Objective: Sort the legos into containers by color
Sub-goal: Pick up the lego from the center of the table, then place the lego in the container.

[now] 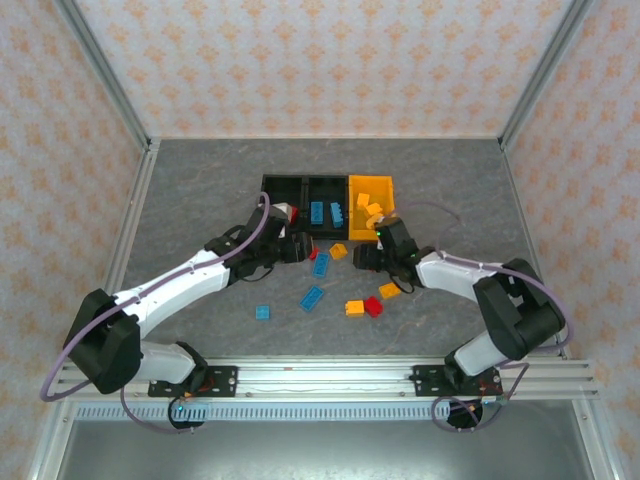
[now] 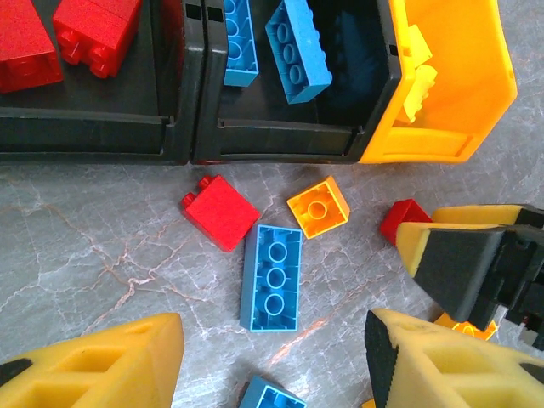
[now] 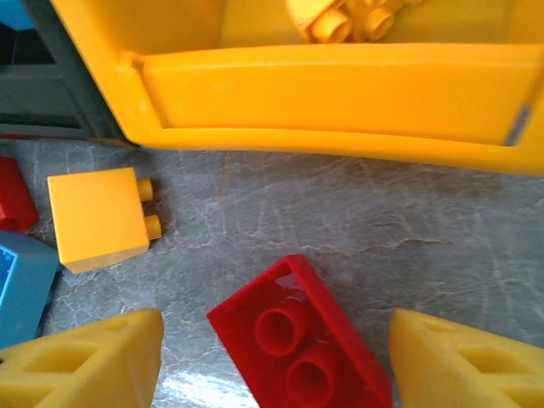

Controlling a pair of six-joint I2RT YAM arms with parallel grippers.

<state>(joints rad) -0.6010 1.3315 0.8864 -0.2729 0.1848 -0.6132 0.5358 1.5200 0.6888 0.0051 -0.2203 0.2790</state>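
The containers stand in a row: a black bin (image 1: 282, 190) with red legos (image 2: 93, 30), a black bin (image 1: 325, 195) with blue legos (image 2: 297, 47), and an orange-yellow bin (image 1: 385, 185) holding orange ones (image 3: 340, 21). My left gripper (image 2: 272, 365) is open over the table. An upturned blue brick (image 2: 272, 277) lies just ahead of its fingers, beside a red brick (image 2: 221, 211) and an orange one (image 2: 318, 206). My right gripper (image 3: 276, 357) is open before the yellow bin. An upturned red brick (image 3: 297, 340) lies between its fingers, with a gap on each side.
More loose bricks lie nearer the arms: blue (image 1: 312, 298), blue (image 1: 263, 312), orange (image 1: 354, 307), red (image 1: 373, 306) and orange (image 1: 390, 290). The two grippers sit close together, the right one (image 2: 476, 263) just right of the left fingers. Open table lies left and right.
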